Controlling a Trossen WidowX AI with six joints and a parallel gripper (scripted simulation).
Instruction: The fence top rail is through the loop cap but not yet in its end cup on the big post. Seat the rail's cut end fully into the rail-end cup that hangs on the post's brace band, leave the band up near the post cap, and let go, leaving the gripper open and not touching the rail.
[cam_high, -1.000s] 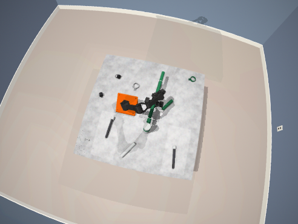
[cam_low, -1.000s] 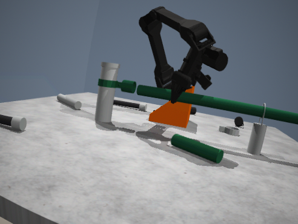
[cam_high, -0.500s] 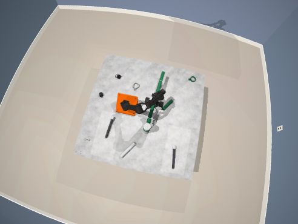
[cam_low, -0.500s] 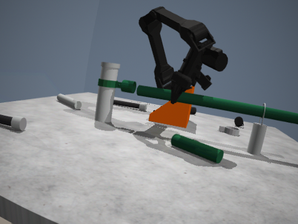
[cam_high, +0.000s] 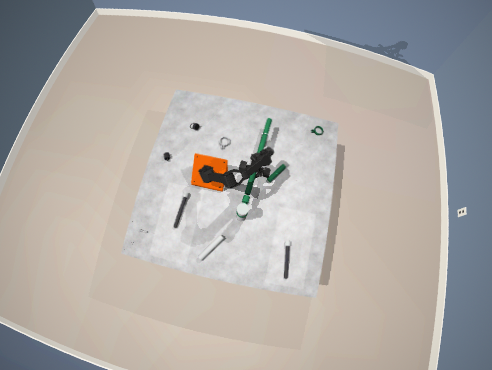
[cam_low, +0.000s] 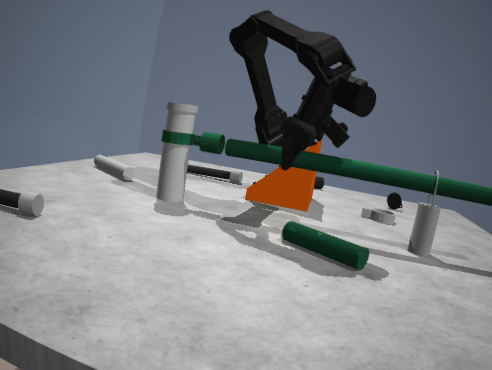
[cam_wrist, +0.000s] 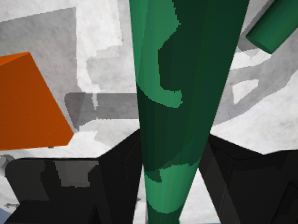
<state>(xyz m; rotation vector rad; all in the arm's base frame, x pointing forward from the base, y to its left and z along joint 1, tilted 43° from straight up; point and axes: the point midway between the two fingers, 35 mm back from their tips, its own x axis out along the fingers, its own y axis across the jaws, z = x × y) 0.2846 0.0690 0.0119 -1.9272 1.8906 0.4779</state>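
Observation:
The long green rail (cam_high: 268, 124) (cam_low: 370, 171) (cam_wrist: 185, 100) slopes up toward the big grey post (cam_high: 242, 209) (cam_low: 172, 172). Its cut end is just outside the mouth of the green rail-end cup (cam_high: 246, 199) (cam_low: 212, 143), with a small gap showing in the exterior view. The cup hangs on the brace band (cam_low: 176, 138), high on the post below its cap. The rail's far part passes through the wire loop (cam_low: 436, 173) on the short post (cam_low: 424, 230). My gripper (cam_low: 287, 160) (cam_wrist: 166, 133) is shut on the rail, some way back from the cut end.
A short green tube (cam_high: 277, 173) (cam_low: 325, 245) (cam_wrist: 275, 30) lies on the table below the rail. The orange base (cam_high: 210, 162) (cam_low: 282, 189) (cam_wrist: 30, 105) stands behind the rail. Several dark and grey tubes, a grey clamp (cam_low: 382, 216) and a green ring (cam_high: 313, 131) lie around.

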